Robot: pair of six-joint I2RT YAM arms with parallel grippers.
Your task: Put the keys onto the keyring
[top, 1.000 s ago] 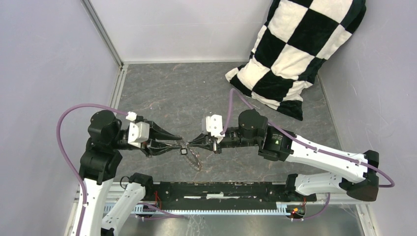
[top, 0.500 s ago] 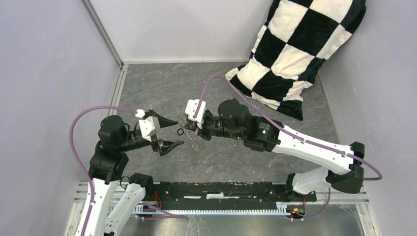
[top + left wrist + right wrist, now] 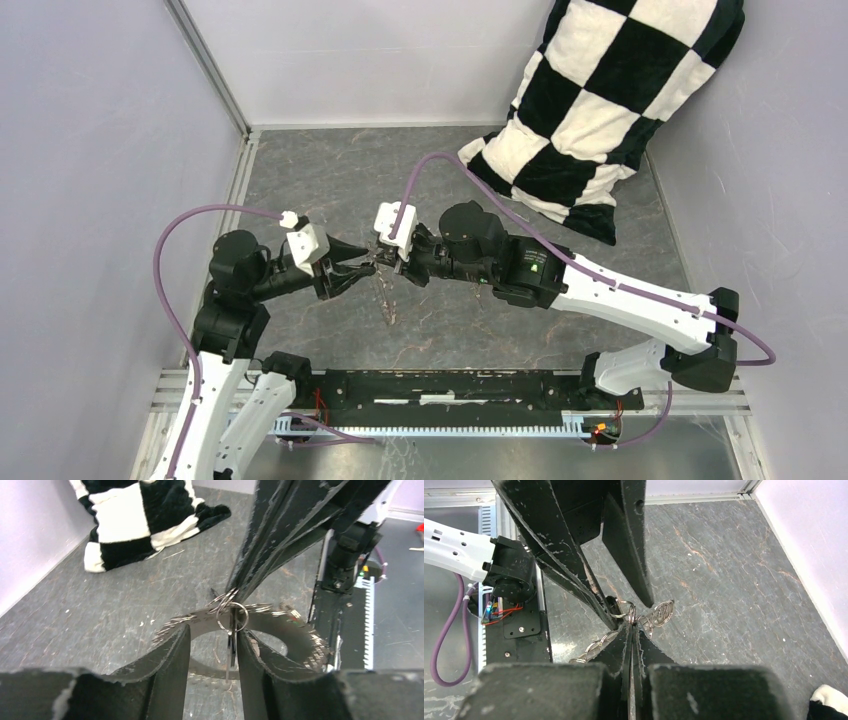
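Left gripper (image 3: 365, 264): jaws partly apart, one finger on each side of a small split ring (image 3: 232, 617), not closed on it.
Keyring (image 3: 295, 630): hangs off the table, just past the left fingertips, under the right gripper's tips.
Right gripper (image 3: 378, 257): fingers pressed together, pinching the keyring at its top edge, tip to tip with the left gripper.
Surface: grey marbled table (image 3: 330, 180), scuffed.
Room: pale walls (image 3: 90, 150); a black-and-white checked pillow (image 3: 600, 110) in the far right corner.
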